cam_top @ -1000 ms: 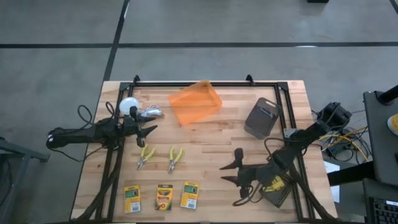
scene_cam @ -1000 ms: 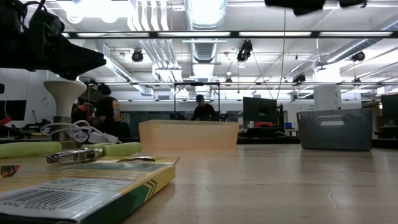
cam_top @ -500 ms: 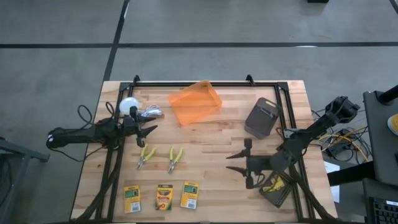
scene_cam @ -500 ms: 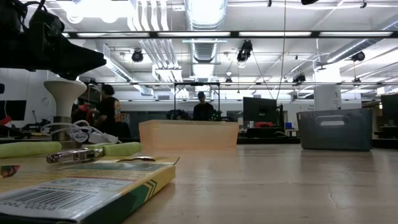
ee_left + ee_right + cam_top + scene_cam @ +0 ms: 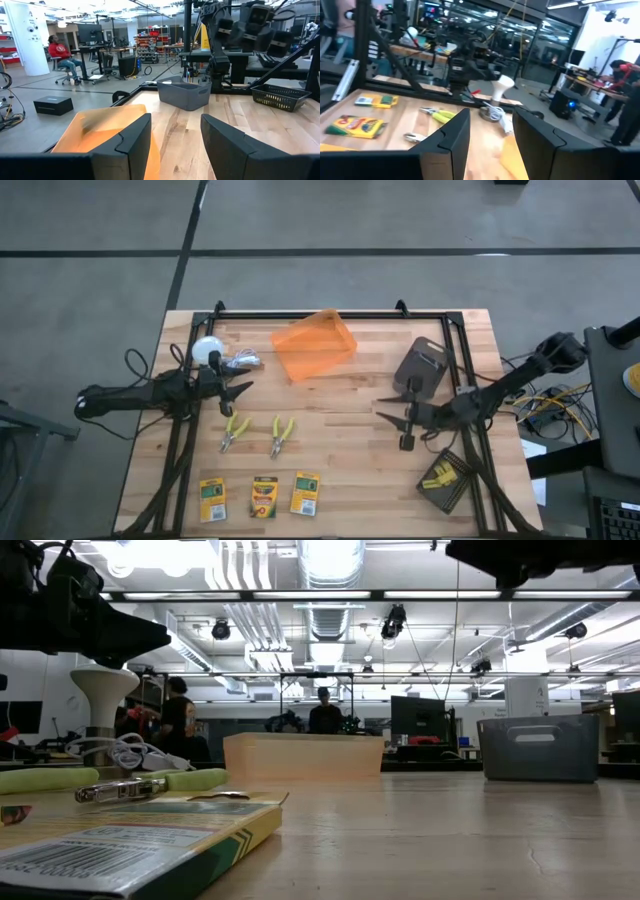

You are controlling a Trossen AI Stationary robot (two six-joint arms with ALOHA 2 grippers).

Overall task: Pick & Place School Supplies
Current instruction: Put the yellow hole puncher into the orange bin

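Three yellow-and-green crayon boxes [image 5: 212, 498], [image 5: 264, 497], [image 5: 305, 492] lie flat in a row near the table's front edge. Two yellow-handled pliers [image 5: 235, 430], [image 5: 281, 434] lie just behind them. Small yellow blocks [image 5: 438, 477] rest in a black mesh tray [image 5: 455, 492] at the near right. My right gripper [image 5: 383, 410] hovers open and empty over the table's right half, pointing left, between the tray and the grey bin [image 5: 420, 368]. My left gripper [image 5: 240, 388] waits open at the left, beside the white lamp [image 5: 207, 350].
A translucent orange bin [image 5: 315, 345] stands at the far middle, with the grey bin to its right. The white lamp's cable [image 5: 243, 362] lies by my left gripper. A black frame [image 5: 330, 313] runs along the table's far and side edges. People move in the room beyond.
My right gripper has drawn back from beside the black tray toward the table's far edge, and it has turned as it went. The yellow blocks in the tray now show uncovered. My left arm has kept still.
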